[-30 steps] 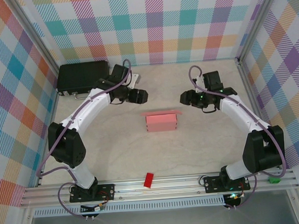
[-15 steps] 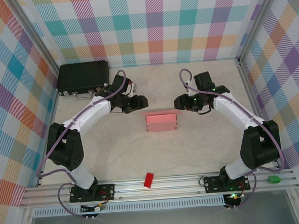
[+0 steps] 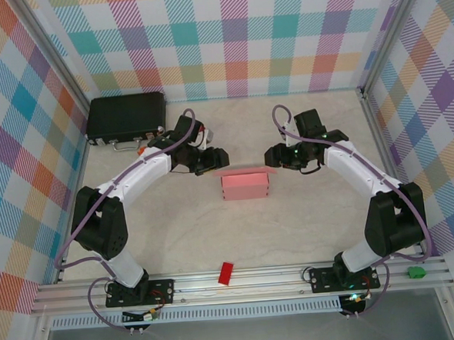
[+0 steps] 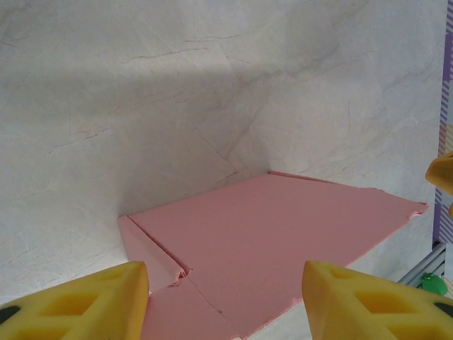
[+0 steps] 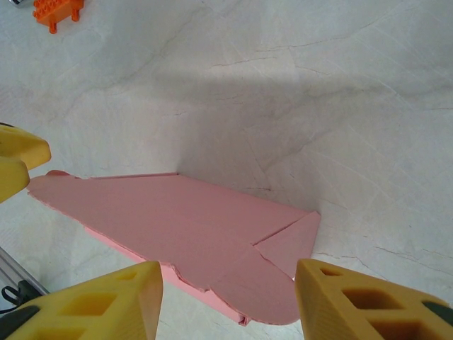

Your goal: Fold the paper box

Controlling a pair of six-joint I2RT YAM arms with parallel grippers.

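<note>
At the middle of the table (image 3: pixel 307 227), the box (image 3: pixel 245 186) is laid long axis left to right and is flanked at its far corners, equally closely, by the left gripper (image 3: pixel 218 158) and right gripper (image 3: pixel 270 156), both parted and empty.

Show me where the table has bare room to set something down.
Widest bare patch: between the paper box and the front rail, broken only by the red block. Also free: the far strip along the back wall, right of the black case. Crowded: the box's far edge, where both arms' jaws stand at either end.
</note>
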